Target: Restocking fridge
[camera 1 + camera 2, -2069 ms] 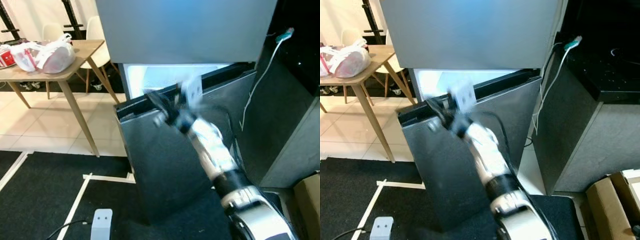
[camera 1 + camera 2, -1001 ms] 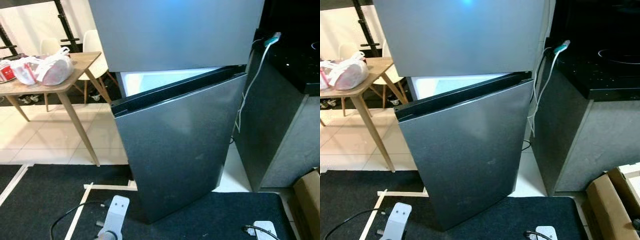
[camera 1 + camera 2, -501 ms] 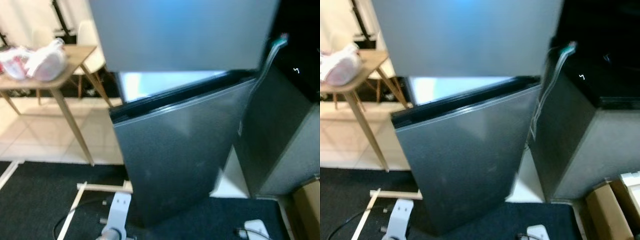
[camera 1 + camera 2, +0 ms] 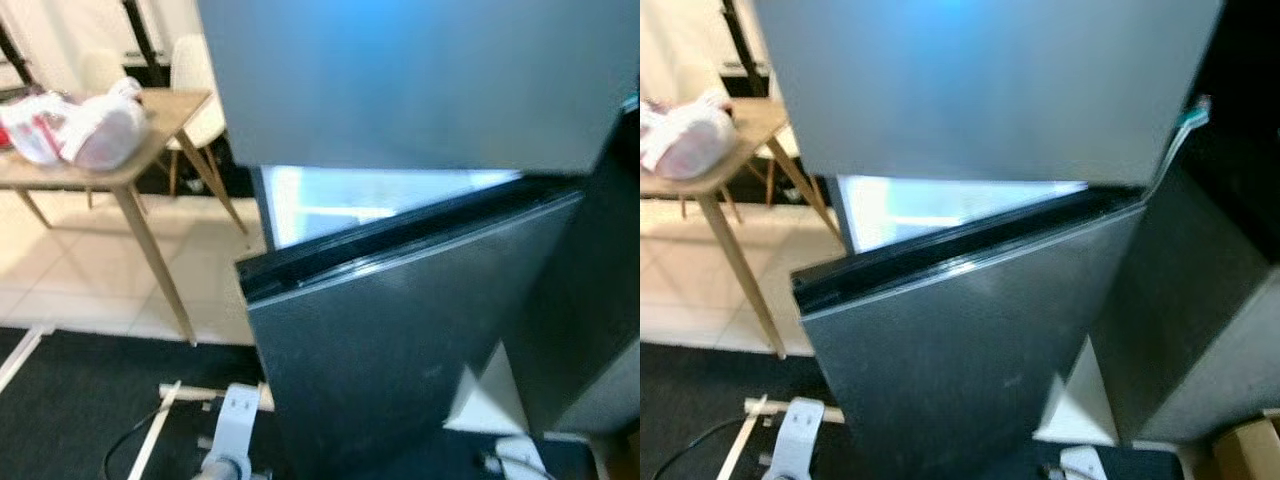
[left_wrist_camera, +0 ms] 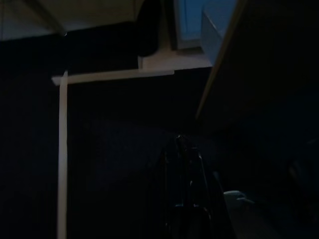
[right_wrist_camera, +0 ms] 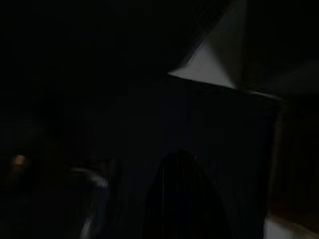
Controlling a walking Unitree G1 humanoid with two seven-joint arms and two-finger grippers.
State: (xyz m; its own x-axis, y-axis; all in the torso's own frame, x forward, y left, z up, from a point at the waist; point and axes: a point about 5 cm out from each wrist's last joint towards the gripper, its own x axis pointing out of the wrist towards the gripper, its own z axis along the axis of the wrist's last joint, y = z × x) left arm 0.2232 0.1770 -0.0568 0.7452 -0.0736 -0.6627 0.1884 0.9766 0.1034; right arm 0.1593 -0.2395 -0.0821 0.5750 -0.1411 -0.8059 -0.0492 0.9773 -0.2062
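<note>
fridge lower door (image 4: 400, 350) stood ajar, lit interior (image 4: 940, 210) exposed for loading; grocery bag (image 4: 85, 130) on wooden table (image 4: 150, 150) beside fridge; both grippers' finger state: cannot tell.

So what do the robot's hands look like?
They are hard to see, because both wrist views are very dark. The left gripper shows as thin black fingers narrowing to a point. The right gripper shows as a black rounded shape. No cables or markings can be made out on either.
</note>
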